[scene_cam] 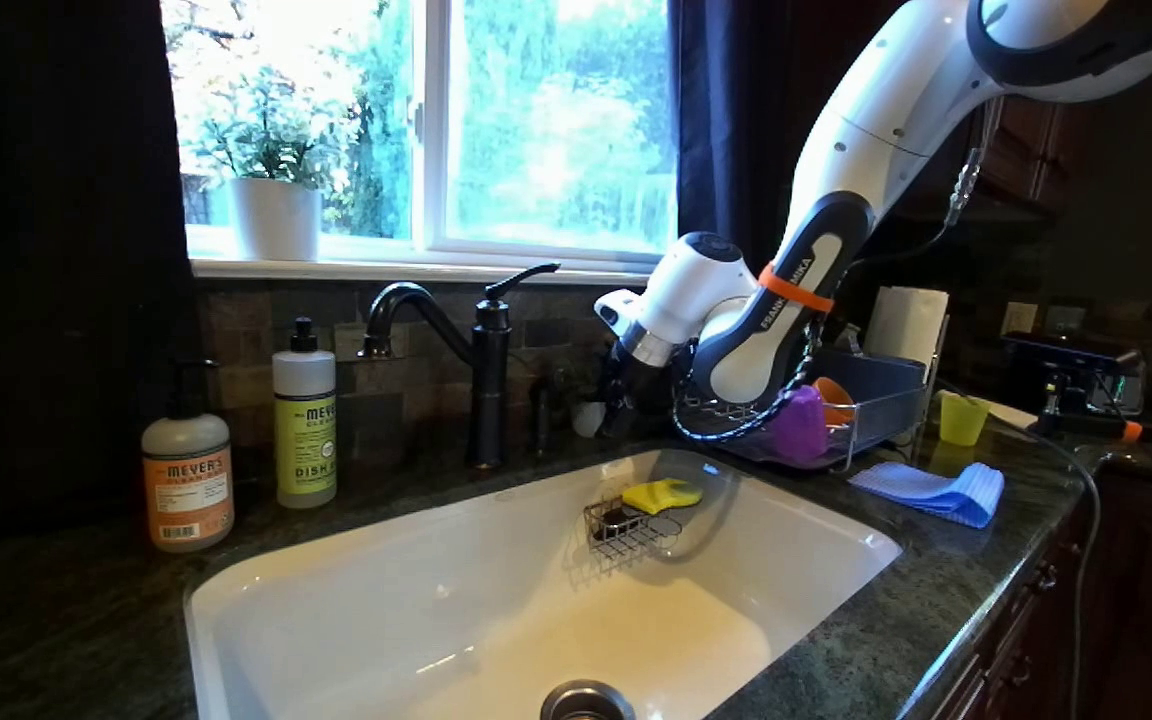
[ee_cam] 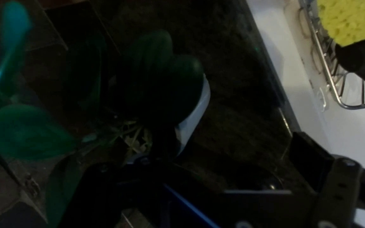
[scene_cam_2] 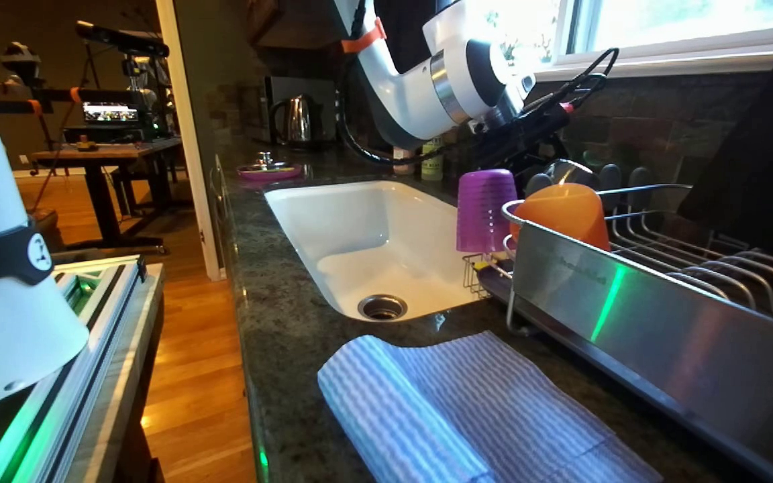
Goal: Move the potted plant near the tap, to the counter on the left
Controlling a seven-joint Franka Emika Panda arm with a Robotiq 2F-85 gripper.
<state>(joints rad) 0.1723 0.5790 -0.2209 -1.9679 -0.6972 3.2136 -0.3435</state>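
Note:
The potted plant's small white pot (scene_cam: 589,418) shows on the counter (scene_cam: 46,620) right of the dark tap (scene_cam: 489,390), beside my gripper (scene_cam: 620,415). Its leaves are hard to make out there. In the wrist view the green leaves spread at the left, and part of the white pot (ee_cam: 192,117) shows below them. My gripper (ee_cam: 233,150) is open there, with its fingers wide apart. The left finger overlaps the pot's near edge; whether it touches cannot be told. Dark counter shows between the fingers. In an exterior view the gripper (scene_cam_2: 494,151) is dark and the plant is hidden.
The white sink (scene_cam: 356,570) lies in front, with a yellow sponge (scene_cam: 661,495) in a wire caddy. Soap bottles (scene_cam: 188,480) stand left of the tap. A dish rack (scene_cam_2: 561,282) with a purple cup (scene_cam_2: 486,209) and orange cup (scene_cam_2: 564,213) is near the arm. A blue cloth (scene_cam: 936,490) lies beside it.

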